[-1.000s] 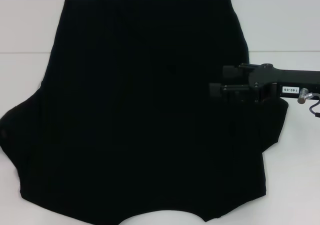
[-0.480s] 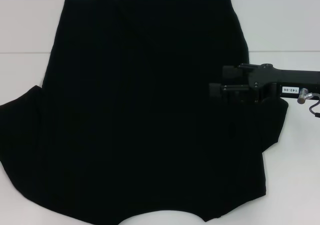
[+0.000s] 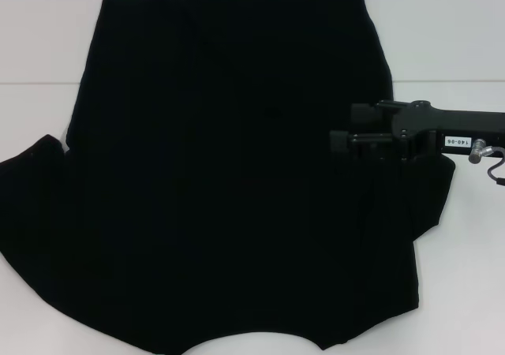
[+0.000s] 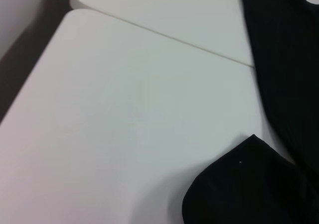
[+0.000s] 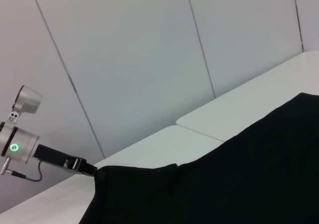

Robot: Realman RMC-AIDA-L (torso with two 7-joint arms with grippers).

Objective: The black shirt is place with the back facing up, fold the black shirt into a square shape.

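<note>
Overhanging black shirt [image 3: 229, 173] right edge: right pincer [image 3: 341, 132]; left table [image 3: 31, 102] bare.

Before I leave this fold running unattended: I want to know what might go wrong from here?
The right gripper sits over the black shirt at its right side, dark against dark, so a grasp there could miss the edge or take an extra layer. The left gripper meets the shirt's left sleeve edge; a slip would likely drop that sleeve back onto the white table. The near hem runs out of the head view, so bunching there may go unseen.
</note>
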